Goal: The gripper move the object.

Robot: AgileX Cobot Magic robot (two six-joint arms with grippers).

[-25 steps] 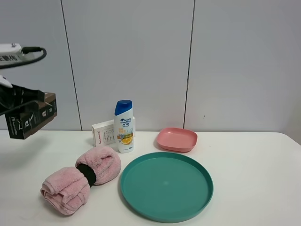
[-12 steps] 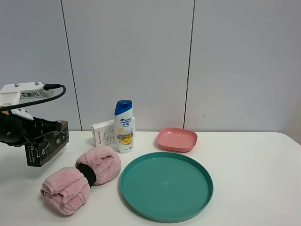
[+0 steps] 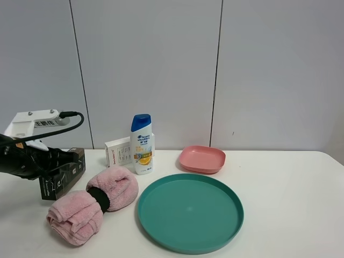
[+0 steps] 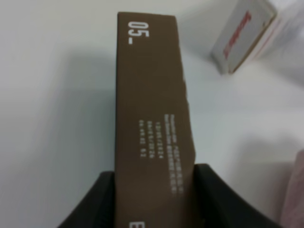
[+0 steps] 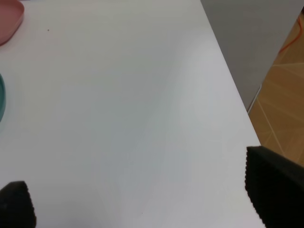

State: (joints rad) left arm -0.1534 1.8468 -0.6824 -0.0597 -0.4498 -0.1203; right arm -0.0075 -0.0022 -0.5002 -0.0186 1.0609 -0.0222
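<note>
My left gripper (image 3: 54, 167) is shut on the dark brown box (image 3: 63, 174) and holds it low over the table's left side, just behind the pink towel. In the left wrist view the box (image 4: 153, 128) runs lengthwise between my two black fingers (image 4: 216, 202), white lettering on its top. The box looks close to the table; I cannot tell if it touches. My right gripper (image 5: 137, 209) is out of the exterior high view; its wrist view shows two black fingertips far apart over bare white table, holding nothing.
A rolled pink towel (image 3: 91, 203) lies right of the box. A white box with red print (image 3: 119, 152) and a shampoo bottle (image 3: 142, 145) stand behind it. A large teal plate (image 3: 190, 212) and a pink dish (image 3: 202, 159) sit mid-table. The table's right edge (image 5: 232, 99) drops off.
My left gripper has come down and moved right with the brown box, from high at the left edge to low beside the towel. Nothing else moved.
</note>
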